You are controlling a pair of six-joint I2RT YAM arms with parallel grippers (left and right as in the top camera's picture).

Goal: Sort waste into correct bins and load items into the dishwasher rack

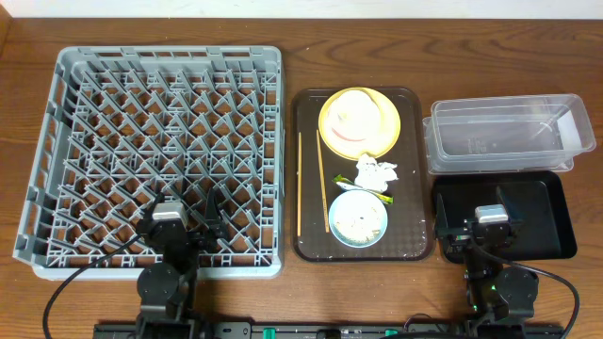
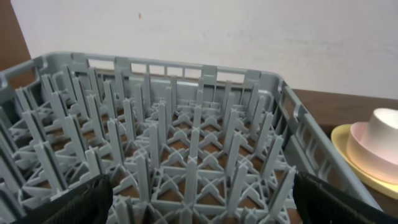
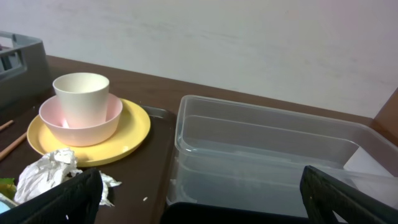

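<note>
Wooden table, pale wall behind. Left gripper wide open, empty, dishwasher rack beneath and ahead; right gripper likewise, black tray beneath. Its wrist view reveals cup in bowl on yellow plate, ahead-left.

A dark brown wooden bench with visible grain fills most of the overhead view, its boards running left to right. Soft, even light leaves a faint sheen on the wood and only weak shadows. In the left wrist view a plain off-white wall rises behind the far edge of the bench, with a tiny reddish speck near the top. A brown vertical strip takes the upper left corner. The right wrist view shows the same pale wall, with a brown panel at the right edge.
</note>
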